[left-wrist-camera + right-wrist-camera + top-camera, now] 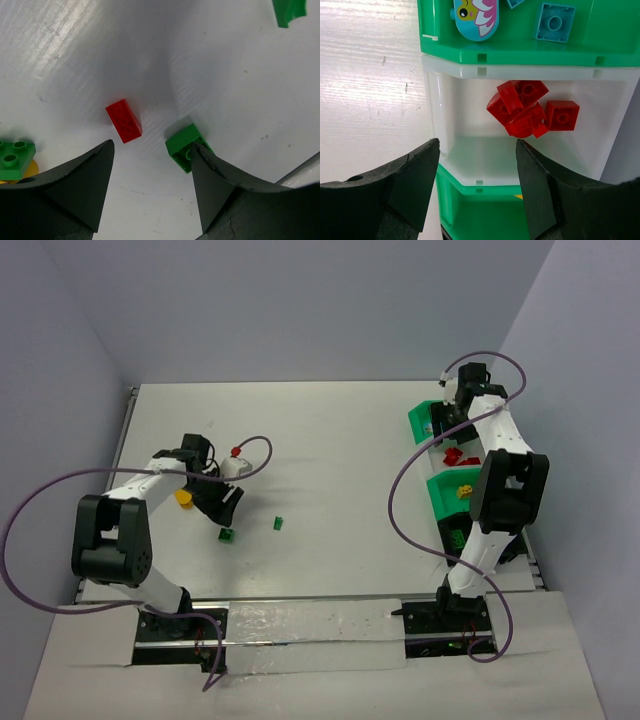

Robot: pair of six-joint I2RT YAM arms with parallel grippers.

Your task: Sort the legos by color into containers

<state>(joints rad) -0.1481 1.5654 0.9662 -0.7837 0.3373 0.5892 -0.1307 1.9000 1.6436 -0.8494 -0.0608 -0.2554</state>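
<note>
Top external: white table [330, 440], lilac walls [300, 300].
Both claws gape empty: left gripper [151, 145] over a loose red brick [124, 120] and green brick [181, 142], right gripper [477, 142] over red bricks [525, 107] in a white bin [445, 115].

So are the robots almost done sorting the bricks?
Partly. Red bricks lie in the white bin, blue bricks in a green bin. Nothing is held: the left tool is open over a loose red brick, the right tool open above the bins. Left on the table: that red one, some green bricks and a yellow piece.
</note>
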